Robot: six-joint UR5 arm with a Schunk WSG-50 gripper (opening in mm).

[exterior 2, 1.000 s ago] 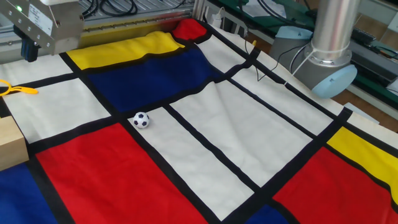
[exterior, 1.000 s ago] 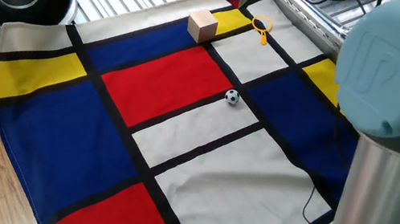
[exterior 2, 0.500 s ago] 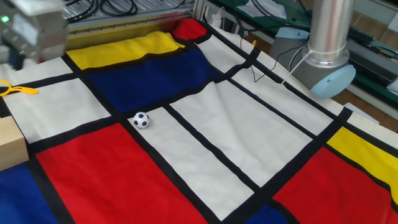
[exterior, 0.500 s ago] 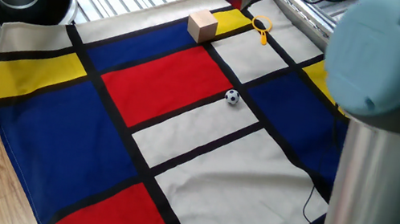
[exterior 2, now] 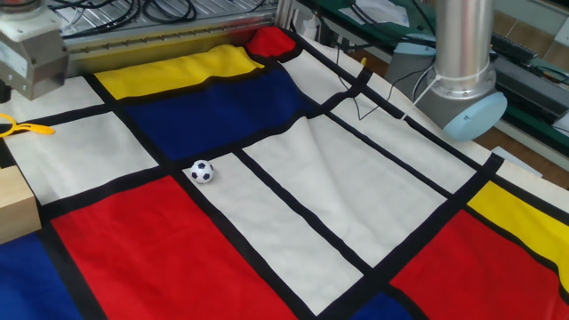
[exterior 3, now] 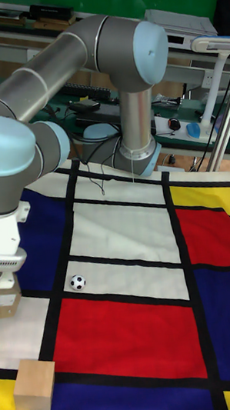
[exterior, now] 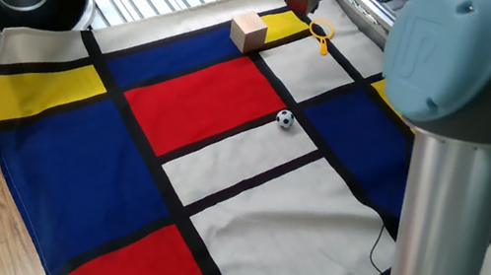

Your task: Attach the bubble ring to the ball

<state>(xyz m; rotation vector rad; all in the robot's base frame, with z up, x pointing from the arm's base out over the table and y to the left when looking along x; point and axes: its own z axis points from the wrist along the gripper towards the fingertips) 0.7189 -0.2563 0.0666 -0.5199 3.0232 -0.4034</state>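
One fixed view: one ball [exterior: 285, 118], one bubble ring [exterior: 320, 31], one cube [exterior: 248, 31].

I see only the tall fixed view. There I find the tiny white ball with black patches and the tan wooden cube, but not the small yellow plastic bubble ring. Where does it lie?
Observer: The small yellow plastic bubble ring lies flat on a white patch near the cloth's edge, just past the tan wooden cube.
Operator: Does the gripper hold it?
Observer: No. The gripper hangs above the ring and apart from it. I cannot tell whether its jaws are open.
Operator: Is anything between the ring and the ball?
Observer: Only bare cloth lies between the ring and the tiny white ball with black patches.
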